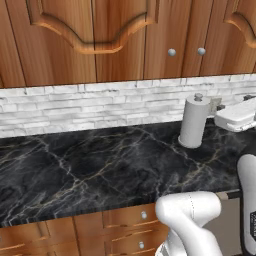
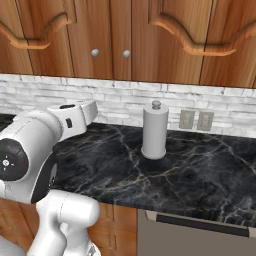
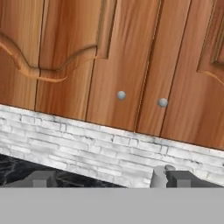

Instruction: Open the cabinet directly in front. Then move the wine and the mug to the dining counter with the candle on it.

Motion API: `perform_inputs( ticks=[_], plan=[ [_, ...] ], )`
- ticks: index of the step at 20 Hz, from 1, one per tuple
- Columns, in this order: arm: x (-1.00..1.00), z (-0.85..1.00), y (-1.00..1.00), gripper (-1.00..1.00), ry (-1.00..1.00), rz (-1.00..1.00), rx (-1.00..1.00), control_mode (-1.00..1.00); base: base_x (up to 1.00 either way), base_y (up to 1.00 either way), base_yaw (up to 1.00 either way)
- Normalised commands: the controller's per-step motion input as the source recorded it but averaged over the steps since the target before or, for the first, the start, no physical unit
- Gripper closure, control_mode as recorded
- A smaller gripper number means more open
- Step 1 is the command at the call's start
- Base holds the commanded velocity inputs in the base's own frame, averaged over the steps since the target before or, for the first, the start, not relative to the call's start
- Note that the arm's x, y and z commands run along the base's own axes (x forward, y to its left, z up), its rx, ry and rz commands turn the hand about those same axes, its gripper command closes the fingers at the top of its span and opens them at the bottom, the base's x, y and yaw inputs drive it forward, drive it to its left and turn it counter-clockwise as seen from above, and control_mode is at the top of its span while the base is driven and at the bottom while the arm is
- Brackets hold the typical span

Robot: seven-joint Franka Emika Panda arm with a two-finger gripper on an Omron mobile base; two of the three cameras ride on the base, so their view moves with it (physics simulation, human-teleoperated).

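Observation:
The cabinet (image 3: 118, 61) is a reddish-brown wall unit with arched raised panels, and its two doors are closed. Two small round silver knobs (image 3: 121, 95) sit side by side at the doors' meeting edges, also seen in the left base view (image 1: 171, 52) and the right base view (image 2: 94, 52). My gripper (image 3: 111, 179) is open, its fingertips (image 3: 39, 178) wide apart with nothing between them. It is aimed at the doors from a distance, below the knobs. My hand (image 1: 235, 117) hovers over the black counter (image 1: 100, 165). The wine, the mug, the dining counter and the candle are out of view.
A white paper-towel roll (image 2: 154, 131) stands upright on the black counter near the white brick wall (image 1: 75, 107). Two wall outlets (image 2: 195, 120) sit to its right. Drawer units (image 1: 142, 215) and a grey appliance front (image 2: 195, 235) lie under the counter.

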Motion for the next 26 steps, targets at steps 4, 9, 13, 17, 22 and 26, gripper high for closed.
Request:
perform_inputs(
  ticks=[4, 9, 13, 17, 22, 26],
  plan=[
    [-0.15, 0.03, 0.0, -1.0, -0.44, -0.03, 0.03, -1.0, 0.0, 0.0, 0.0],
    [-0.19, 0.03, 0.0, -1.0, -0.4, -0.01, 0.04, -1.0, 0.0, 0.0, 0.0],
    [0.03, 0.0, 0.09, -1.0, 0.0, 0.0, 0.0, -1.0, 0.0, 0.0, 0.0],
    [0.35, 0.0, 0.45, -1.0, 0.0, 0.0, 0.0, -1.0, 0.0, 0.0, 0.0],
    [0.46, 0.0, 0.2, -1.0, 0.0, 0.0, 0.0, -1.0, 0.0, 0.0, 0.0],
    [0.2, 0.05, 0.0, -1.0, 0.01, 0.0, 0.07, -1.0, 0.0, 0.0, 0.0]
  ],
)
